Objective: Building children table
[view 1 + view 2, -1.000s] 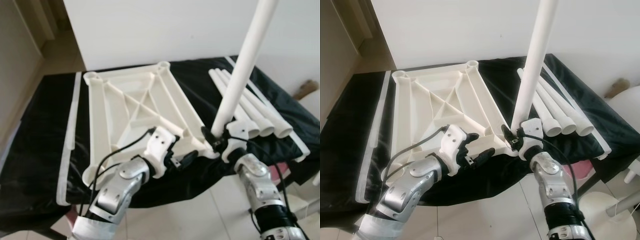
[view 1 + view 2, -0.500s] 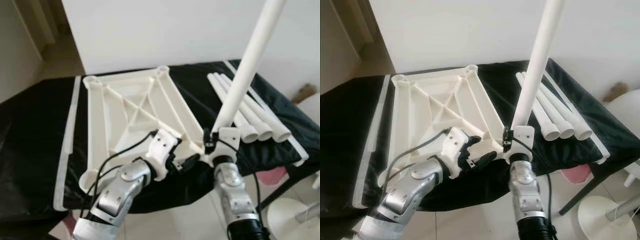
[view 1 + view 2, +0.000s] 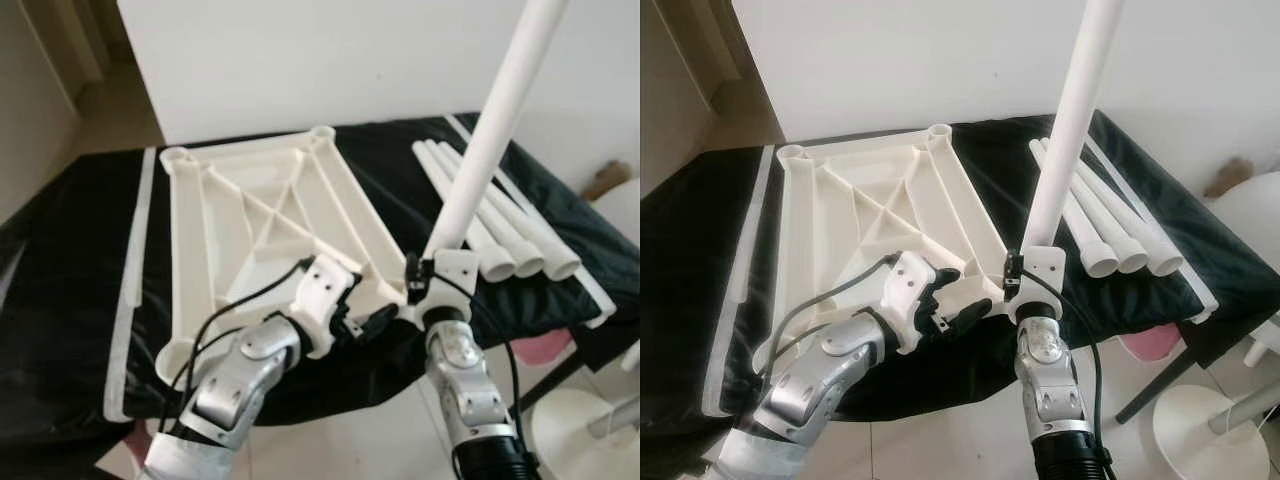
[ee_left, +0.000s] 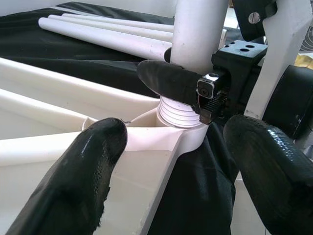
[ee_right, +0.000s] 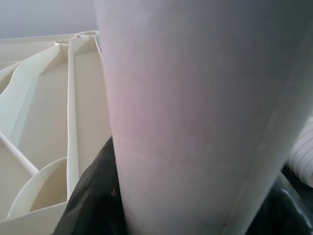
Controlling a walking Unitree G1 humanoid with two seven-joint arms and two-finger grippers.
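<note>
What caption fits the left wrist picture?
Right gripper holds a white table leg upright, its threaded end in the upturned tabletop's corner socket.

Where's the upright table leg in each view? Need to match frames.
Left eye: upright leg, right of centre, foot in the tabletop's near right corner socket.
Right eye: same leg, just right of centre.
Left wrist: leg's threaded end entering the socket.
Right wrist: leg close up.
Shared landmark: three loose legs lying beside it.
</note>
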